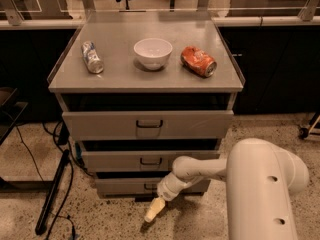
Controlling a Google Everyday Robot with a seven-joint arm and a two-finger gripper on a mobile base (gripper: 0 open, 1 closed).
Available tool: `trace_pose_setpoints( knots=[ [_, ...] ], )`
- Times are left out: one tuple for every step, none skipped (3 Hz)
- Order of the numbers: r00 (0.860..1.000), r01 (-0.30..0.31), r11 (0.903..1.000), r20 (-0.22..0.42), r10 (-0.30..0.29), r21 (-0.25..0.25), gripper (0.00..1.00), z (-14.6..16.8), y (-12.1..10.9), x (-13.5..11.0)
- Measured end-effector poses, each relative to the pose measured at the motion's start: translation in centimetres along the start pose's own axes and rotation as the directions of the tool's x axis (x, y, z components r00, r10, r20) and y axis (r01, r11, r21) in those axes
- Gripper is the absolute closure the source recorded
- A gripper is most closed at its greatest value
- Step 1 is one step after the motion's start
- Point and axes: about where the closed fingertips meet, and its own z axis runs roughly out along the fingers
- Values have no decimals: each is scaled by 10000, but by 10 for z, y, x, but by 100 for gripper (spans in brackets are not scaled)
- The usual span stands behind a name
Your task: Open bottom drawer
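Pincer (153, 211) hangs just below the bottom drawer (120, 186), near the floor (105, 220); spread or pressed, cannot tell

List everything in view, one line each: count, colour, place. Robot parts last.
cabinet: one, grey, centre of view
bowl: one, white, middle of the cabinet top
crushed can: one, red, lying right of the bowl
silver can: one, silver, lying left of the bowl
top drawer: one, grey, tallest front
middle drawer: one, grey, below it
bottom drawer: one, grey, lowest
pole: one, black, floor left of the cabinet
arm: one, white, lower right
gripper: one, pale yellow, near the floor before the bottom drawer
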Motion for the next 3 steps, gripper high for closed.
trace_pose_setpoints(
  knots=[
    [10000,-21,9997,-59,22,254,0,18,-20,-8],
    [10000,-21,9997,-59,22,254,0,18,-20,-8],
    [9999,-127,9985,-74,131,534,0,28,-20,-9]
  ],
)
